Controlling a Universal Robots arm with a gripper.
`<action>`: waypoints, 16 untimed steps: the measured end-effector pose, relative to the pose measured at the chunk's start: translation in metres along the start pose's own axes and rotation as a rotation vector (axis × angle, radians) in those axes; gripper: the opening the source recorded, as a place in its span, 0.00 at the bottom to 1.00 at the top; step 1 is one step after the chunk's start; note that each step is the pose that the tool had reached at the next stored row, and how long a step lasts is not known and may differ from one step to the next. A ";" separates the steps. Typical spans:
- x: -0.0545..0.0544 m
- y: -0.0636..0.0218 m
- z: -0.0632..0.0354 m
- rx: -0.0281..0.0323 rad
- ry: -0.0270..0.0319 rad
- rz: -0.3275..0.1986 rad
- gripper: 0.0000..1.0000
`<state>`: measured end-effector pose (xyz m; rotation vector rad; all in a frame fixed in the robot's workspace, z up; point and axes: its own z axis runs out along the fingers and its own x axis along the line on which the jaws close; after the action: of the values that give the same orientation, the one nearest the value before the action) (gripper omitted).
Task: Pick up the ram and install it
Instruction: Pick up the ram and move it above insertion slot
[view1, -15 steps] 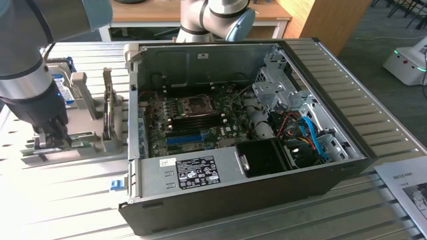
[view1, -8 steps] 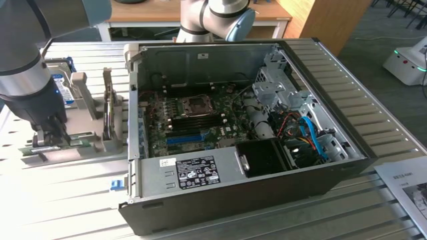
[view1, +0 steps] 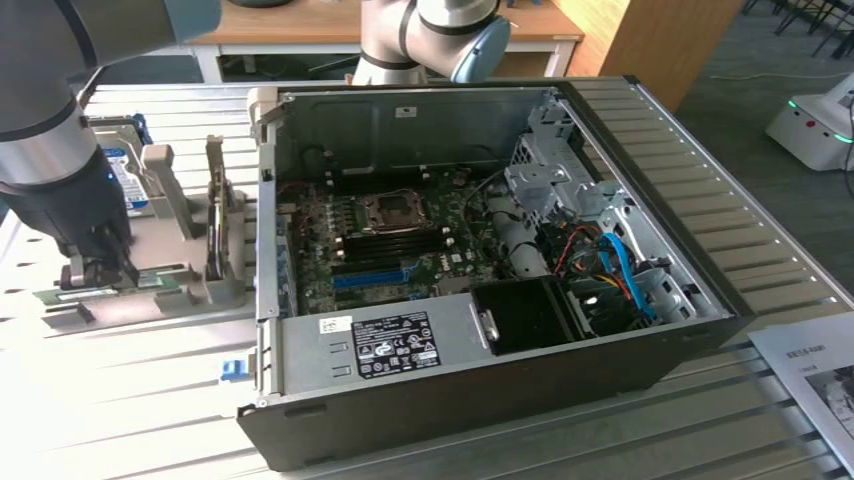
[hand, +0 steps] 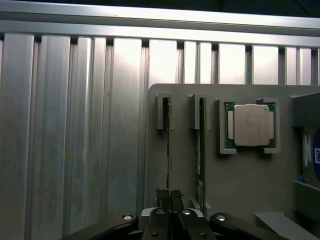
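Pick step: tool (hand: 170, 199) was pinched shut on the ram (hand: 168, 150), standing on edge in its tray (hand: 240, 180) slot on the desk (hand: 75, 125); any lift probably needed a straight pull.

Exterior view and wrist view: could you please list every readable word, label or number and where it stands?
No text is readable.
White sticker on the open black computer case: print too small.
White paper sheet beside the case: blurred.
Blue-labelled silver hard drive: label blurred.
Square silver processor: no legible marking.
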<state>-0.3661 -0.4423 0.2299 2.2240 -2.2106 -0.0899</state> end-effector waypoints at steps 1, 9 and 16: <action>0.000 0.0000 -0.0008 0.0000 0.0000 0.000 0.12; 0.000 0.0003 -0.0086 0.0000 0.0000 0.000 0.12; -0.001 0.0007 -0.0182 0.0001 0.0000 0.000 0.12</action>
<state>-0.3660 -0.4423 0.2481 2.2241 -2.2107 -0.0899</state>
